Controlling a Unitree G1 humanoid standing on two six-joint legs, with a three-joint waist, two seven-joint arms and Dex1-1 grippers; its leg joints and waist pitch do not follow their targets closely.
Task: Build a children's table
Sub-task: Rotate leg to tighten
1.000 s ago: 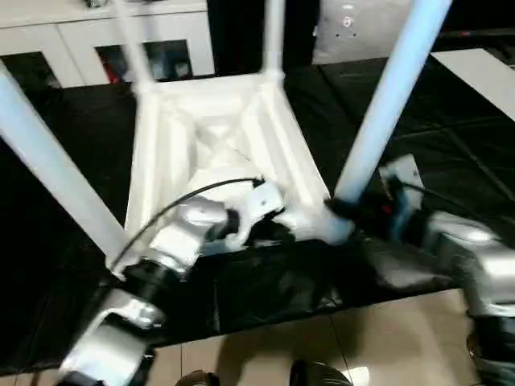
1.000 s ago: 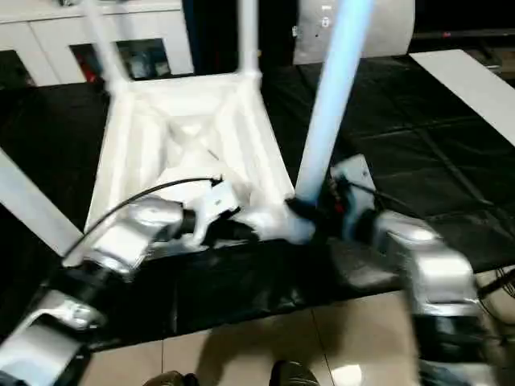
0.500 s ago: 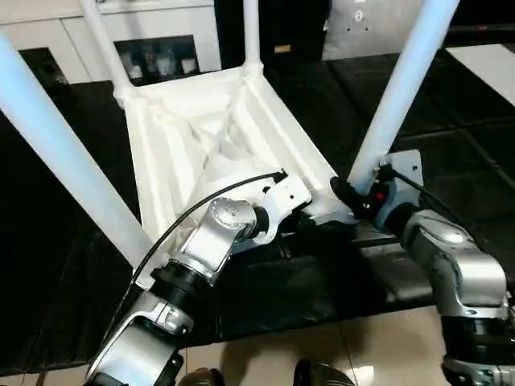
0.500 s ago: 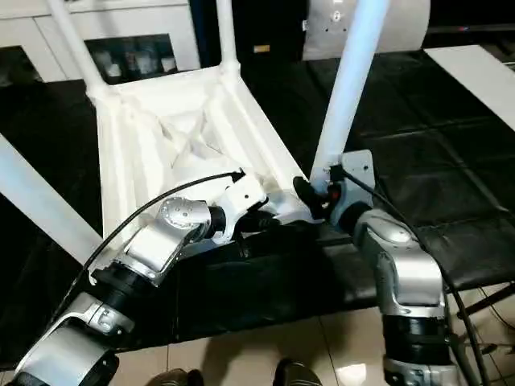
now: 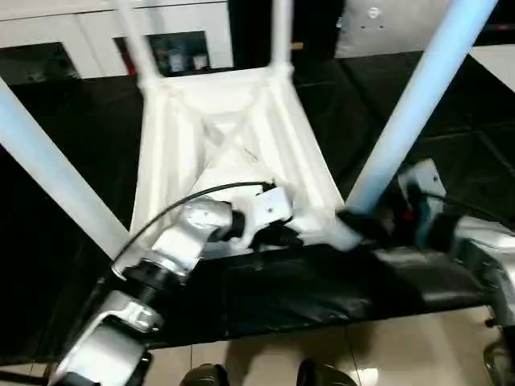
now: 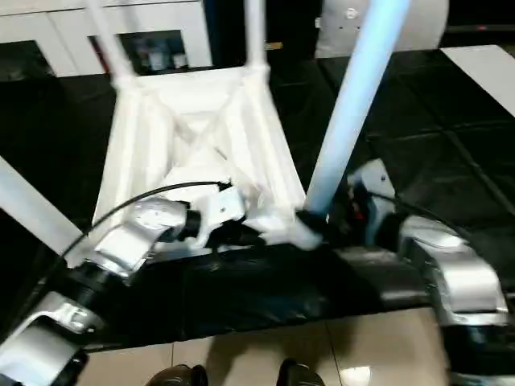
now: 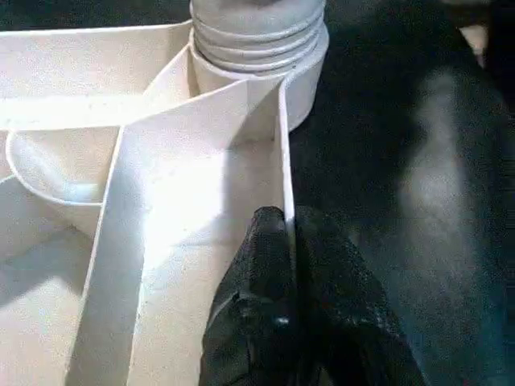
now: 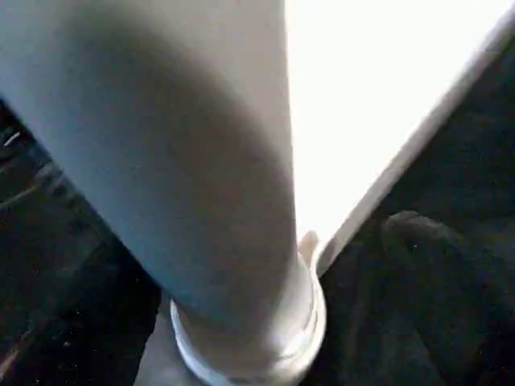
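The white children's table lies upside down on the black worktable, its ribbed top (image 5: 225, 137) facing up. All its legs stand in the corner sockets: the near right leg (image 5: 418, 104), the near left leg (image 5: 48, 177) and two far legs (image 5: 280, 32). My left gripper (image 5: 286, 236) is shut on the top's thin near rim (image 7: 283, 161), one finger (image 7: 261, 257) on each side of the wall. My right gripper (image 5: 362, 225) sits against the base of the near right leg (image 8: 161, 145), right at its socket (image 8: 249, 354).
The worktable's front edge (image 5: 282, 305) runs just below the grippers, with tiled floor (image 5: 394, 342) and my feet (image 5: 205, 375) beyond it. White cabinets (image 5: 64, 32) line the back. A white panel (image 5: 499, 60) lies at the far right.
The whole picture has shifted and tilted, so the camera moved. Both grippers keep their places at the table's near rim and near right leg.
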